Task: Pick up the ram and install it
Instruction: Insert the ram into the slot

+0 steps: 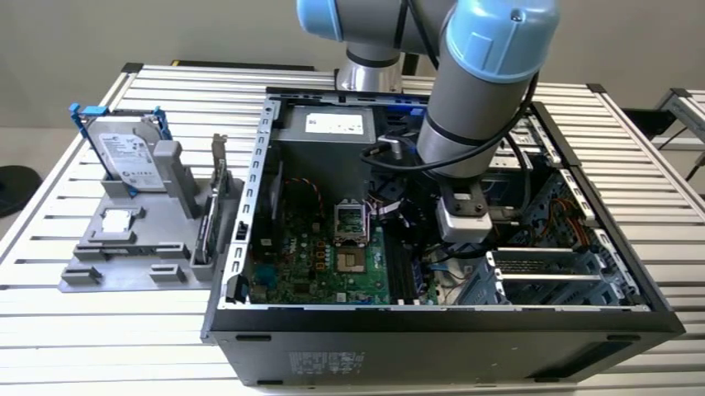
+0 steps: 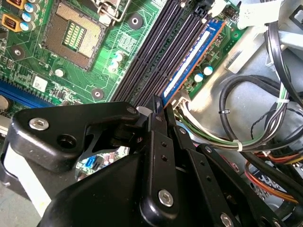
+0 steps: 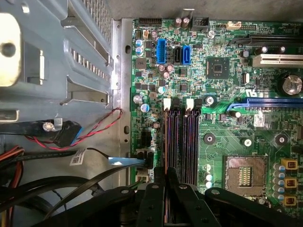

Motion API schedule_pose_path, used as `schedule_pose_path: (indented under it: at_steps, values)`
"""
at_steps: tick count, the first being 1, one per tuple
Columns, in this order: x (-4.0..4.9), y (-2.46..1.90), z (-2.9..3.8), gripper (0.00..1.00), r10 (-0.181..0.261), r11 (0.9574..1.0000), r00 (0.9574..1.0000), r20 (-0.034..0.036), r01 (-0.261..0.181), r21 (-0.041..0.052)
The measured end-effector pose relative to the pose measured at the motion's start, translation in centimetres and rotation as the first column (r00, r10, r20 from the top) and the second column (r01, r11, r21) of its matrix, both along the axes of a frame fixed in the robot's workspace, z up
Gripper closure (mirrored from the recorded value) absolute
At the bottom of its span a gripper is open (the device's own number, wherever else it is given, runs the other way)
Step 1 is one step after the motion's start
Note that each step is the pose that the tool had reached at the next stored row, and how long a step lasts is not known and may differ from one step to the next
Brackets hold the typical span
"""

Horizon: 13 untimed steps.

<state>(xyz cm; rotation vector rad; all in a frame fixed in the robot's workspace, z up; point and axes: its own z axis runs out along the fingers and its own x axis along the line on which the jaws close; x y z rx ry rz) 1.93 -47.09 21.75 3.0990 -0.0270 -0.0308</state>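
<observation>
Slatted aluminium worktop: one open black computer case. One black tool clenched on one blue-labelled ram stick, seated among four dark memory slots.

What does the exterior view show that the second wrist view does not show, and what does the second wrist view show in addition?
Exterior view alone: the whole open computer case on the slatted table, and a grey fixture holding a hard drive.

Second wrist view alone: the ram standing on edge in the outermost memory slot, with the gripper closed at its near end.

Shared: the green motherboard and its CPU socket.
</observation>
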Motion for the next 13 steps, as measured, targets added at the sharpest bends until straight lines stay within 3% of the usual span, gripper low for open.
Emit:
schedule_pose_path:
  at_steps: [13]
  values:
    - [0.10, 0.00, 0.05, 1.00, 0.000, 1.0000, 1.0000, -0.0022, 0.000, 0.0003]
